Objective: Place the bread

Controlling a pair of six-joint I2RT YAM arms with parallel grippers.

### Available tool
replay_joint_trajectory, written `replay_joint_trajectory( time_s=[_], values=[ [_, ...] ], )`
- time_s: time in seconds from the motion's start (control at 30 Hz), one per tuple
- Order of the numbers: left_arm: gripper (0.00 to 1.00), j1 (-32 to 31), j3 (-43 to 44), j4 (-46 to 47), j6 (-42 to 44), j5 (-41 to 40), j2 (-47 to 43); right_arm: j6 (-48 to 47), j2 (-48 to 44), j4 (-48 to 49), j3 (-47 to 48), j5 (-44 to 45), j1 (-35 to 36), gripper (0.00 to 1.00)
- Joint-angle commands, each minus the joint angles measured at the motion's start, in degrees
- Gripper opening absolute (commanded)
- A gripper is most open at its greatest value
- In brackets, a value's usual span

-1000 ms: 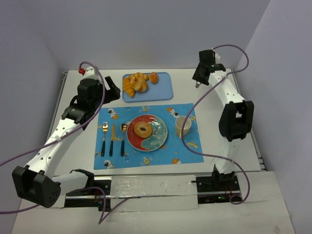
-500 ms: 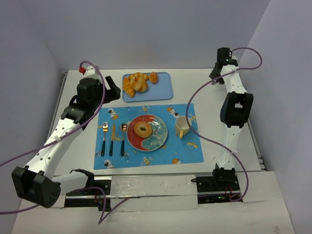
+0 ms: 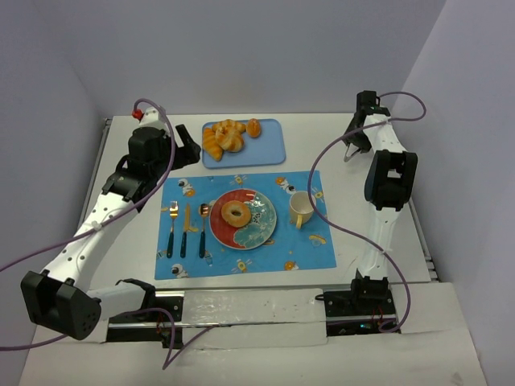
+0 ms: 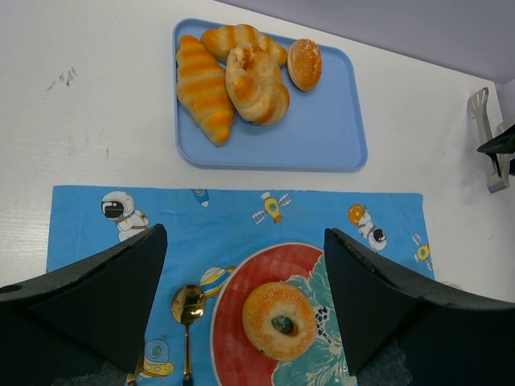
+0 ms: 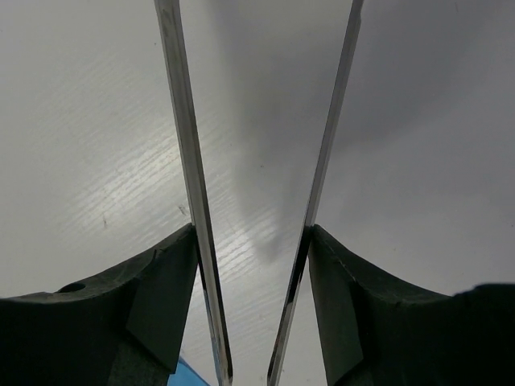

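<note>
Bread [image 3: 235, 213] [image 4: 279, 319]: ring-shaped, lying flat at the centre of the plate [image 3: 261, 231] [image 4: 232, 310], on the blue placemat [image 3: 310, 245].
Left end effector [image 3: 187, 149] [image 4: 244, 233]: spread wide, holding nothing, above the placemat's far edge, just left of the blue tray [image 3: 267, 146] [image 4: 330, 133].
Right end effector [image 3: 355, 135] [image 5: 253, 233]: opening around metal tongs [image 3: 349, 153] [image 5: 187, 161], whose 2 arms stand apart, over the bare surface [image 3: 346, 211] at far right.
Cup [image 3: 302, 209]: yellow, just right of the plate.
Tray: holds croissants and 1 bun.
</note>
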Motion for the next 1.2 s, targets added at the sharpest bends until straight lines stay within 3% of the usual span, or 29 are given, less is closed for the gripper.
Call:
replay_joint_trajectory(
  time_s=[0.0, 0.23, 0.63, 0.97, 1.17],
  values=[
    [0.89, 0.1, 2.9, -0.2, 0.8, 0.9, 0.3, -1.7, 0.7, 1.2, -0.9, -0.2, 0.2, 0.63],
    [0.89, 0.1, 2.8, -0.2, 0.8, 1.0, 0.3, -3.1, 0.8, 1.2, -2.8, -1.4, 0.2, 0.74],
    [0.89, 0.1, 2.7, -0.1, 0.7, 1.3, 0.5, -3.4, -2.3, 2.9, -7.3, -2.0, 0.5, 0.75],
    [0.89, 0.1, 2.6, -0.2, 0.9, 0.8, 0.9, -3.1, -16.0, 3.5, -8.6, -2.7, 4.5, 0.75],
    [0.89, 0.1, 2.5, -0.2, 1.1, 0.7, 0.9, -2.4, -28.2, 11.9, -17.4, -13.5, 9.9, 0.81]
  ],
)
